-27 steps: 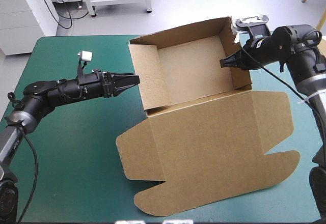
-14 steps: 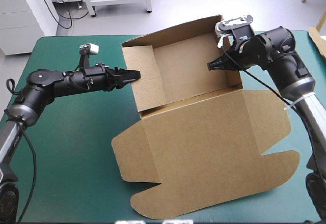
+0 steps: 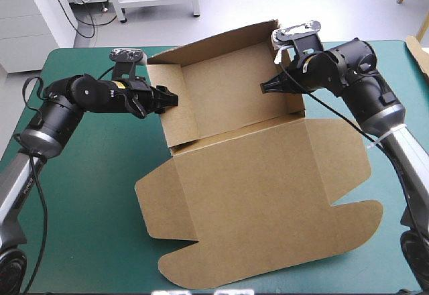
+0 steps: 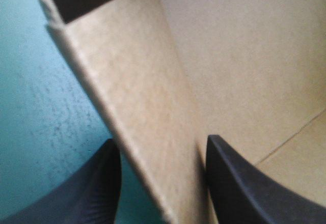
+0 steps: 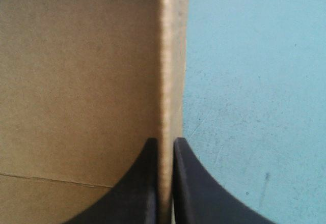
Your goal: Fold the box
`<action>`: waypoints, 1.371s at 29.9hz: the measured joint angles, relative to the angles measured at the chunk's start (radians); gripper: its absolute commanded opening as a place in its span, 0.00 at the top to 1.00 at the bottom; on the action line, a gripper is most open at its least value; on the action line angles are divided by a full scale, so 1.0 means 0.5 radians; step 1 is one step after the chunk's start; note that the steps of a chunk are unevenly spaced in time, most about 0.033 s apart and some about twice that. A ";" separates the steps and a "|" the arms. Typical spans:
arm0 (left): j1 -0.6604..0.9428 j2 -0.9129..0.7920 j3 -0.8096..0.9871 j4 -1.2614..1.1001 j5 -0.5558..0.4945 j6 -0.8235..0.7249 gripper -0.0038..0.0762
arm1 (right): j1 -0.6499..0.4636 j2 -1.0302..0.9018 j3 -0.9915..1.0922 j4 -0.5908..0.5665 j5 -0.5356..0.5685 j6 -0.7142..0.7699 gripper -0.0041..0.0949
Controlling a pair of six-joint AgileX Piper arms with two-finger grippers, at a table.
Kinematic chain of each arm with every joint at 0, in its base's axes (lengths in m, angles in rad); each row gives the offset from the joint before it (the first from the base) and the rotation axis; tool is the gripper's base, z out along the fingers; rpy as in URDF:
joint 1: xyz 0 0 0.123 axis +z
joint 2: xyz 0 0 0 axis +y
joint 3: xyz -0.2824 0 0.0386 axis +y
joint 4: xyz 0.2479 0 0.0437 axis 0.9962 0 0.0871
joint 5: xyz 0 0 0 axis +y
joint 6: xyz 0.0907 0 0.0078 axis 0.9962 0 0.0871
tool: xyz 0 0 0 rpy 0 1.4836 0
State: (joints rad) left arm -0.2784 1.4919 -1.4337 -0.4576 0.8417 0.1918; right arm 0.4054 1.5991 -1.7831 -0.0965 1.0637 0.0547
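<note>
Blurry box (image 4: 137, 96) wall edge at left end effector (image 4: 163, 142)

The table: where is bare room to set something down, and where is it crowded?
Bare: the wide patch between the box's lid and the table's left edge; a narrower strip beside the lid at the near right corner. Crowded: the far middle, where the left gripper and right gripper are at the box's walls.

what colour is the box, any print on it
The box is plain brown with no print visible; the high view shows it best.
</note>
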 measured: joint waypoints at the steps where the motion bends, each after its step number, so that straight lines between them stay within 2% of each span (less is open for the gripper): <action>1: -0.023 0.000 -0.016 0.085 0.000 -0.069 0.69 | 0.005 0.000 0.000 0.000 -0.004 0.003 0.98; 3: -0.055 0.002 -0.037 0.239 0.000 -0.167 0.90 | 0.017 0.000 0.000 0.008 -0.004 0.004 0.98; 4: -0.068 0.005 -0.045 0.302 0.002 -0.203 0.96 | 0.019 0.000 0.000 0.012 -0.004 0.011 0.98; 18: -0.110 0.178 -0.067 0.623 -0.030 -0.475 0.96 | 0.021 0.156 0.000 0.030 0.012 0.058 0.98; 27: -0.110 0.461 -0.067 0.654 -0.029 -0.497 0.96 | 0.005 0.479 0.000 0.012 0.026 0.072 0.98; 36: -0.110 0.725 -0.134 0.640 -0.121 -0.504 0.96 | -0.116 0.749 -0.008 0.114 -0.005 0.003 0.98; 41: -0.106 0.859 -0.251 0.640 -0.032 -0.513 0.96 | -0.143 0.837 -0.040 0.148 -0.062 -0.042 0.98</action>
State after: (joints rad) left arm -0.3316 1.9213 -1.5592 -0.1376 0.8255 -0.0644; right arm 0.3338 2.0177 -1.8032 -0.0223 1.0329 0.0336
